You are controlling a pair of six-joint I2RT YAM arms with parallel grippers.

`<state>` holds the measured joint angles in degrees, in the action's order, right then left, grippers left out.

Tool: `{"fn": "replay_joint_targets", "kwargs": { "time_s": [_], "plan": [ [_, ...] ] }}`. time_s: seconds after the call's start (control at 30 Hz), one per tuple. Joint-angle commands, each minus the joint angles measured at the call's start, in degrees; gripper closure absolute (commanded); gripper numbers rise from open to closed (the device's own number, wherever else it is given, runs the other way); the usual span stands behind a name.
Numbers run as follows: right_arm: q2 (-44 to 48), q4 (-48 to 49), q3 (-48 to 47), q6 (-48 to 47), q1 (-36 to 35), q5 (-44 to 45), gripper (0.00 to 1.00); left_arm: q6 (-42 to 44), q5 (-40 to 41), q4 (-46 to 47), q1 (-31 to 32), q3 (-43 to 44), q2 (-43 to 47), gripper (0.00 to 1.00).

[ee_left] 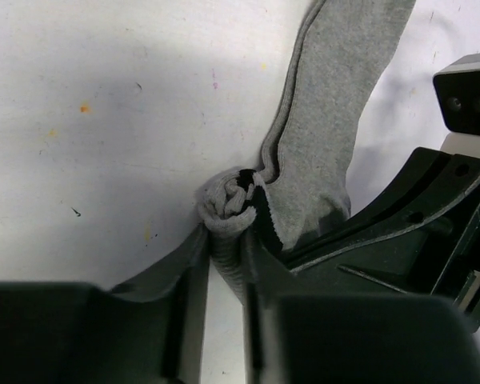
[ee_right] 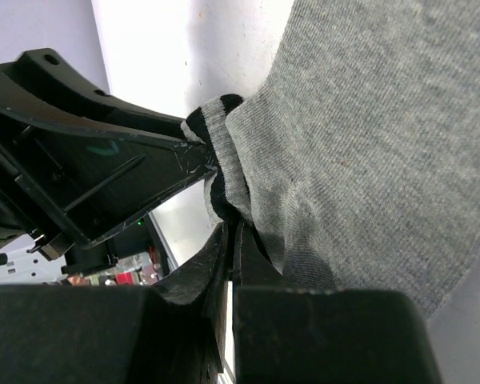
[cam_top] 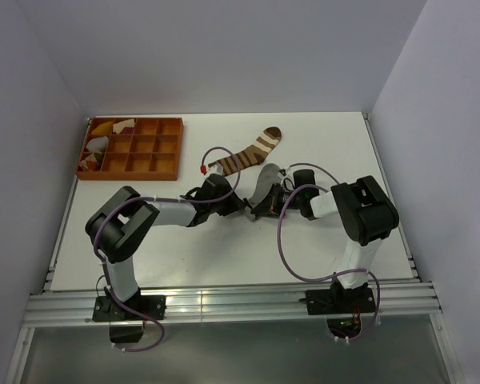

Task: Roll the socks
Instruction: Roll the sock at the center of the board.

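Nearest in the overhead view, a ribbed aluminium rail [cam_top: 240, 302] carries both arm bases. Beyond it lies a matt white table [cam_top: 336, 248], boxed in by plain pale walls [cam_top: 224, 48]. At the far left corner sits an orange-brown tray [cam_top: 136, 177] of square compartments, with yellow and white cloth pieces [cam_top: 104, 136] in its left cells. The brown sock [cam_top: 248, 154], banded in white, lies flat and slanted near the table's middle. The grey sock [cam_top: 264, 180] is just beside it, where the left gripper [cam_top: 238, 210] and right gripper [cam_top: 266, 206] meet.

In the left wrist view, the left gripper's black fingers [ee_left: 188, 264] are clamped on the sock's tight little roll of ribbed, dark-striped cuff. The soft knit foot trails away over a tabletop flecked with small marks.

In the right wrist view, the right gripper's fingers [ee_right: 248, 260] are pressed together, nipping the cuff's edge. Fine grey jersey fills the right of the view.
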<state>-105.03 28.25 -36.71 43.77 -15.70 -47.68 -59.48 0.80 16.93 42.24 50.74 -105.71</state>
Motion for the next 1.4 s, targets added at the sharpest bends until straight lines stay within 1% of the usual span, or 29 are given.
{"fn": "replay_joint_targets", "kwargs": {
  "time_s": [0.0, 0.03, 0.13, 0.17, 0.2, 0.27, 0.3, 0.33, 0.37, 0.43, 0.47, 0.57, 0.63, 0.67, 0.7, 0.73, 0.8, 0.83, 0.87, 0.93, 0.97, 1.1, 1.27, 1.37],
  "plan": [
    [-0.18, -7.68, -0.47, -4.82, 0.24, 5.4, 1.0, 1.47, -0.01, -4.88, 0.74, 0.41, -1.69, 0.8],
    [0.26, -8.9, -0.56, -5.27, 0.24, 6.19, 1.0, 1.56, 0.08, -5.5, 0.65, 0.67, -1.6, 0.88],
    [2.46, -10.93, -1.17, -7.55, -0.03, 8.12, 0.97, 2.27, 0.43, -7.08, 0.74, 1.81, -1.6, 1.0],
    [4.21, -12.24, -1.35, -8.17, -0.55, 10.04, 0.95, 2.61, 0.52, -8.13, 0.83, 2.17, -1.69, 1.0],
    [5.18, -13.39, -1.61, -9.74, -0.82, 11.11, 0.88, 2.88, 0.69, -8.92, 0.83, 3.04, -1.69, 1.0],
    [8.94, -15.06, -1.53, -11.15, -1.78, 14.26, 0.79, 3.23, 1.4, -10.77, 1.0, 4.01, -1.69, 1.0],
    [10.62, -15.15, -1.26, -12.21, -2.13, 15.59, 0.71, 4.02, 2.1, -13.21, 1.09, 5.06, -1.69, 1.0],
    [12.47, -15.24, -0.82, -12.91, -2.4, 16.73, 0.67, 4.37, 2.54, -14.37, 1.18, 5.68, -1.6, 1.0],
    [16.14, -16.2, -0.47, -13.79, -3.36, 20.05, 0.64, 5.25, 2.8, -15.6, 1.18, 6.82, -1.6, 1.0],
    [19.94, -19.26, -0.82, -17.47, -4.5, 24.37, 0.58, 6.22, 3.77, -18.93, 1.18, 7.7, -1.43, 1.0],
    [22.91, -20.42, -0.99, -19.66, -5.9, 28.57, 0.56, 7.09, 4.03, -19.65, 1.27, 8.32, -1.34, 1.0],
    [26.44, -23.84, -2.13, -22.4, -7.23, 31.77, 0.55, 8.33, 4.65, -22.46, 1.27, 9.55, -1.16, 1.0],
    [27.77, -24.73, -2.23, -25.65, -9.16, 36.15, 0.55, 9.03, 4.74, -25.35, 1.27, 10.86, -1.77, 1.0],
    [28.56, -25.6, -2.49, -26.71, -10.3, 37.47, 0.55, 9.38, 4.74, -26.24, 1.35, 11.91, -1.95, 1.0],
    [28.74, -25.87, -2.58, -28.28, -11.53, 40.97, 0.55, 9.56, 4.74, -26.59, 1.36, 12.36, -2.13, 1.0],
    [29.09, -25.79, -2.49, -28.82, -14.5, 42.48, 0.55, 9.65, 4.74, -27.47, 1.36, 12.71, -2.39, 1.0],
    [29.8, -24.57, -1.62, -30.31, -17.59, 45.64, 0.54, 10.26, 4.65, -28.35, 1.36, 13.85, -2.74, 1.0],
    [30.06, -22.3, -0.92, -30.67, -20.22, 47.57, 0.54, 10.44, 4.65, -28.79, 1.36, 14.21, -2.83, 1.0],
    [30.58, -21.14, 0.4, -31.02, -21.11, 47.59, 0.54, 10.7, 4.48, -29.32, 1.36, 14.65, -2.92, 1.0],
    [31.03, -17.73, 2.24, -31.9, -23.39, 51.17, 0.53, 10.97, 4.39, -29.58, 1.36, 14.91, -2.92, 1.0],
    [31.03, -16.57, 2.69, -33.21, -24.36, 52.07, 0.5, 11.14, 4.3, -30.02, 1.27, 15.09, -2.92, 1.0],
    [29.37, -13.58, 2.87, -35.68, -28.06, 56.29, 0.46, 11.58, 3.86, -30.81, 1.36, 15.88, -3.01, 1.0],
    [24.88, -10.5, 1.99, -39.54, -33.59, 62.78, 0.46, 11.76, 3.25, -31.52, 1.36, 16.84, -3.36, 1.0],
    [21.72, -9.97, 1.03, -40.69, -35.53, 64.55, 0.46, 11.93, 2.63, -31.69, 1.36, 17.02, -3.54, 1.0]
  ]
}}
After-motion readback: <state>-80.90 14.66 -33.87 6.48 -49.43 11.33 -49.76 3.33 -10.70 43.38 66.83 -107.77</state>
